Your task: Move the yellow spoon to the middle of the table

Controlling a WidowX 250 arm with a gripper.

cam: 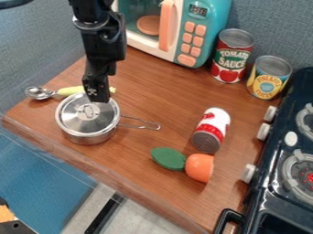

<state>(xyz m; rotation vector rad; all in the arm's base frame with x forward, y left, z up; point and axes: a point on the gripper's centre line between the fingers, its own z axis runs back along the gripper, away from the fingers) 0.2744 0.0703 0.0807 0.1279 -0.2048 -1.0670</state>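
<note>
At the bench's [137, 75] ten o'clock, one tool [98, 96] — I can't tell how wide — hangs by one yellow spoon [68, 91]; three cans [232, 58].

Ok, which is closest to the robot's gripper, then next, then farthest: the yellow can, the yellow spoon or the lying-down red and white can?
From the gripper:
1. Yellow spoon, at left.
2. Red and white can, right of middle.
3. Yellow can, back right, by the stove.

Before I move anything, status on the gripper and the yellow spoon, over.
Gripper at yellow-handled spoon, grip unconfirmed. Spoon at view's left, behind lidded saucepan, not yet mid-table. Saucepan sits close, could snag the lift.
</note>
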